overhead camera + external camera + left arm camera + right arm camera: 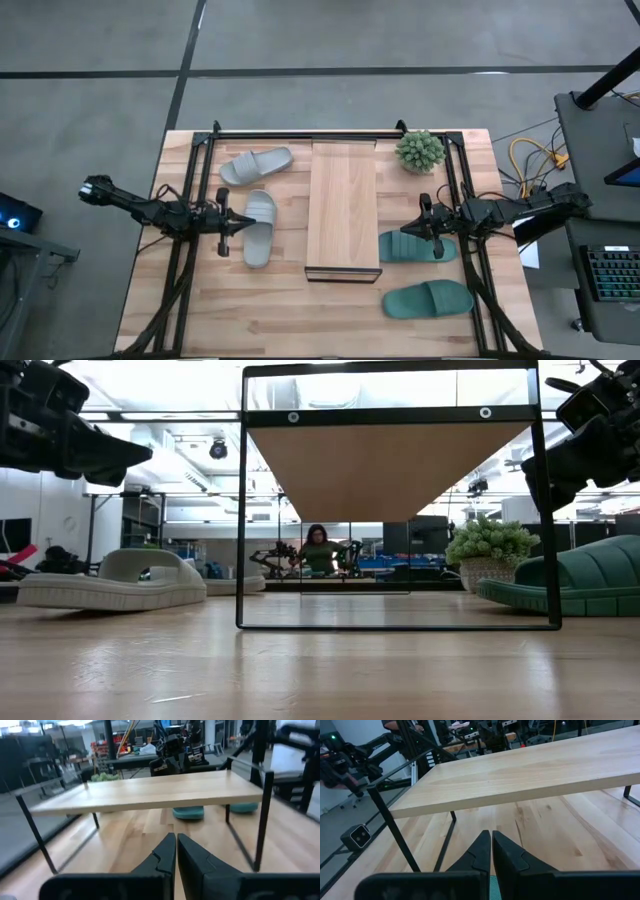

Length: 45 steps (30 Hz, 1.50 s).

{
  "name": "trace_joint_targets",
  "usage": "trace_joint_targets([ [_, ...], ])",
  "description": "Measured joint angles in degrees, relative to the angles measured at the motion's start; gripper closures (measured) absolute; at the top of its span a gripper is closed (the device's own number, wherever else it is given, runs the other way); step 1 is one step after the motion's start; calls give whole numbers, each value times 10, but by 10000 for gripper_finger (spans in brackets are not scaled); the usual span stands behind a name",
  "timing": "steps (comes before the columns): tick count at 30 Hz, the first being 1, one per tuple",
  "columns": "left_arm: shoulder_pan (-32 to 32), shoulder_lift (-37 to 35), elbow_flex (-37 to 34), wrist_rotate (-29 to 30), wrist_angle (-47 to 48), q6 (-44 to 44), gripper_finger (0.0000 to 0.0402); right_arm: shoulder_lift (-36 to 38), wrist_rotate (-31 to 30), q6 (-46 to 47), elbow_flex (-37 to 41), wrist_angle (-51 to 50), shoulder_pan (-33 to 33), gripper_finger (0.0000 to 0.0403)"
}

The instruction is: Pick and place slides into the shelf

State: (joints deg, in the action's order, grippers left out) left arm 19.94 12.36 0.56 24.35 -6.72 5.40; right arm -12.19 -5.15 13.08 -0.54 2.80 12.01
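Observation:
The shelf (pixel 343 210) stands mid-table, a light-wood plank on a dark metal frame; it also shows in the low view (pixel 390 460). Two light grey slides lie soles down to its left, one at the far side (pixel 256 164) and one nearer (pixel 260 228). Two teal slides lie to its right, one (pixel 418 246) beside the shelf and one (pixel 428 299) nearer the front. My left gripper (pixel 248 221) is shut and empty above the nearer grey slide, pointing at the shelf (pixel 150 792). My right gripper (pixel 413 231) is shut and empty above the teal slide beside the shelf.
A small potted plant (pixel 420 150) stands at the far right, beside the shelf's far end. Dark frame rails run along the table's left (pixel 190 250) and right (pixel 470 260) sides. A person sits in the room beyond the table (pixel 318 548).

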Motion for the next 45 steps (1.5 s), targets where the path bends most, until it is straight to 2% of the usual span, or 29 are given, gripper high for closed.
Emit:
trace_joint_targets([
  [3, 0, 0, 0, 0, 0, 27, 402, 0, 0, 0, 0, 0, 0, 394],
  [12, 0, 0, 0, 1, -3, 25, 402, 0, -1, 0, 0, 0, 0, 394],
  [15, 0, 0, 0, 21, -15, 24, 402, 0, -38, 7, 0, 5, 0, 394],
  [17, -1, 0, 0, 33, -39, 5, 402, 0, -61, 50, 0, 31, 0, 394],
  [20, -1, 0, 0, 40, -100, -32, 402, 0, -94, 123, 0, 88, 0, 394],
  [24, -1, 0, 0, 41, -183, -65, 402, 0, -148, 164, 0, 160, 0, 394],
  [29, -1, 0, 0, 41, -234, -66, 402, 0, -193, 165, 0, 208, 0, 394],
  [35, -1, 0, 0, 45, -256, -65, 402, 0, -205, 166, 0, 213, 0, 394],
  [39, -1, -1, 0, 127, -319, -76, 402, 0, -208, 167, 0, 245, 0, 394],
  [43, -1, -1, 0, 257, -421, -179, 402, 0, -237, 167, 0, 302, 0, 394],
  [45, -1, 0, 0, 256, -445, -170, 402, 0, -253, 165, 0, 345, 0, 394],
])
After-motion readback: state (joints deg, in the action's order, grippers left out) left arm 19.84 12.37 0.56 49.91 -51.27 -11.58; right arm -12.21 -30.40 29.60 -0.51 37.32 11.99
